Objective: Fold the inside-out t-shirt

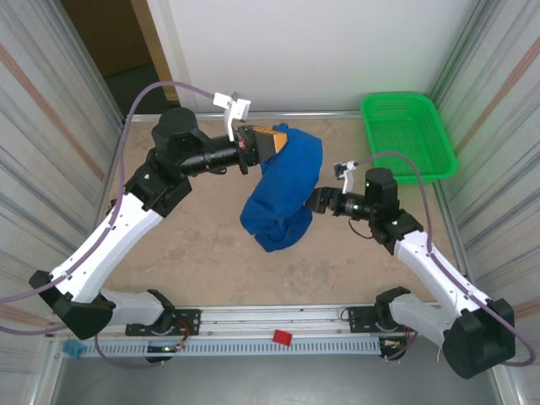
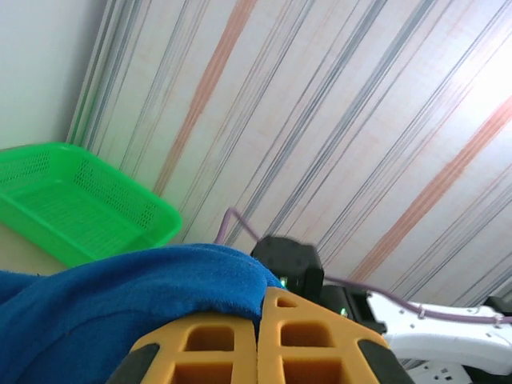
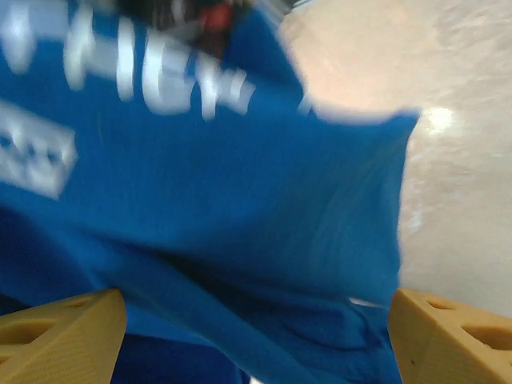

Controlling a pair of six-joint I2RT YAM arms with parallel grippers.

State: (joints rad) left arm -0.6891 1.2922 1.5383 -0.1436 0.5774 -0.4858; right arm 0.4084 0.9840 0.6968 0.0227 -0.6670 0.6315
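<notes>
The royal-blue t-shirt (image 1: 285, 189) hangs bunched over the middle of the table, its lower end resting on the surface. My left gripper (image 1: 281, 140) is shut on the shirt's top edge and holds it up; in the left wrist view the orange fingers (image 2: 298, 344) are pressed together with blue cloth (image 2: 112, 304) pinched between them. My right gripper (image 1: 309, 202) sits against the shirt's lower right side. Its orange fingers (image 3: 448, 336) stand wide apart with blue cloth (image 3: 240, 232) in front of them. White lettering (image 3: 168, 72) shows on the cloth.
A green plastic mesh basket (image 1: 407, 135) stands at the back right corner of the table. Striped walls close in both sides. A small red piece (image 1: 281, 338) lies on the rail at the near edge.
</notes>
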